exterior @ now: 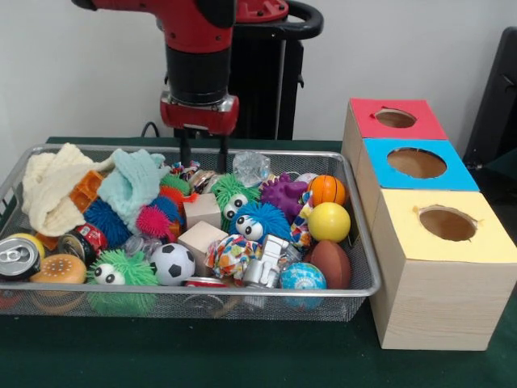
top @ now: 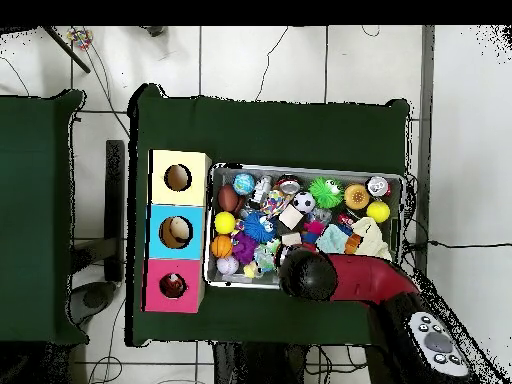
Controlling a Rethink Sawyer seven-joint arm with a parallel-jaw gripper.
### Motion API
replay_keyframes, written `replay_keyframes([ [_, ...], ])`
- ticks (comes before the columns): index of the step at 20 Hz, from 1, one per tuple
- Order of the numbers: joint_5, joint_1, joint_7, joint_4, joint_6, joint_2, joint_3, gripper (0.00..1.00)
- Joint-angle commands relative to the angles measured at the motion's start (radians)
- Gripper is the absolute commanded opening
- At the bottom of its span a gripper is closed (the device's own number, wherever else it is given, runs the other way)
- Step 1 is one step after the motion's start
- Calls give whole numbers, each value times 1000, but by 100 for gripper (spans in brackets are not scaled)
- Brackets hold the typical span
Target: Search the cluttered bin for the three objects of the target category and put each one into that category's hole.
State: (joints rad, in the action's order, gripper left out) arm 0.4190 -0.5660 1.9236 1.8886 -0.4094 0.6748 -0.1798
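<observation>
Tool over the bin's far edge, fingers apart, nothing between them

The red arm hangs its tool (exterior: 203,150) above the far rim of the bin (exterior: 363,242), its two dark fingers (exterior: 185,149) spread and empty, tips just above the clutter near a blue-green knitted cloth (exterior: 136,183) and a crumpled clear wrapper (exterior: 251,168). The bin sits on the green table (exterior: 242,356), packed: soccer ball (exterior: 172,263), yellow ball (exterior: 329,221), little basketball (exterior: 326,190), brown football (exterior: 331,263), fuzzy blue creature with eyes (exterior: 257,221), wooden blocks (exterior: 201,239), soda can (exterior: 18,257). The hole (exterior: 395,118) in the red-topped box lies beside the bin (farthest of the three boxes in the front view), with the blue box (exterior: 416,164) and the yellow box (exterior: 446,224) in line with it.
</observation>
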Motion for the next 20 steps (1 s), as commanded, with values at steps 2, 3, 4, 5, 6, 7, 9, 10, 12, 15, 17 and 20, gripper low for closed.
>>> replay_keyframes([
  [2, -108, 75, 285, 132, 117, -46, 70, 100],
  [3, -120, 84, 284, 139, 113, -39, 75, 100],
  [4, -135, 93, 283, 147, 107, -29, 77, 100],
  [5, -148, 103, 283, 152, 105, -24, 81, 100],
  [6, -161, 116, 287, 152, 110, -27, 86, 100],
  [7, -174, 128, 290, 152, 115, -30, 91, 100],
  [9, -198, 153, 299, 147, 131, -44, 100, 100],
  [10, -210, 165, 304, 139, 145, -60, 103, 100],
  [12, -230, 186, 313, 123, 175, -91, 111, 100],
  [15, -254, 213, 317, 113, 207, -116, 126, 100],
  [17, -265, 232, 314, 92, 223, -134, 148, 100],
  [20, -279, 266, 306, 55, 244, -162, 192, 100],
])
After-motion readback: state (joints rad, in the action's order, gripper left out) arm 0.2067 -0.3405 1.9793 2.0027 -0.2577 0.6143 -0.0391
